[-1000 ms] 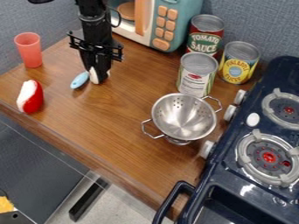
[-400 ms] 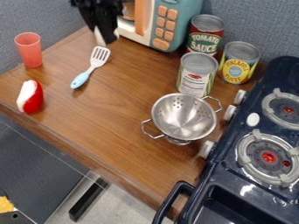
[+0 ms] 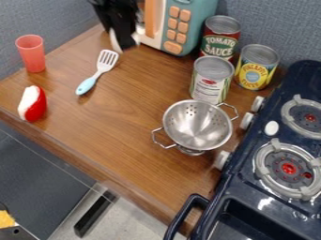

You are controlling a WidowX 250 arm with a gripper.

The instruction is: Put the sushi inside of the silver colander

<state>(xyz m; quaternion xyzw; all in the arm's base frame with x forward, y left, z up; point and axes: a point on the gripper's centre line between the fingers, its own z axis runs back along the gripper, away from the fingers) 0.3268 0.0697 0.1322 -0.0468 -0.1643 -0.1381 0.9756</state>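
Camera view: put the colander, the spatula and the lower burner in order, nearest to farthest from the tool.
From the tool, as the camera view shows it:
1. Spatula, just below it in the picture.
2. Colander, on the counter, lower and to the picture's right.
3. Lower burner, on the stove at the picture's right.
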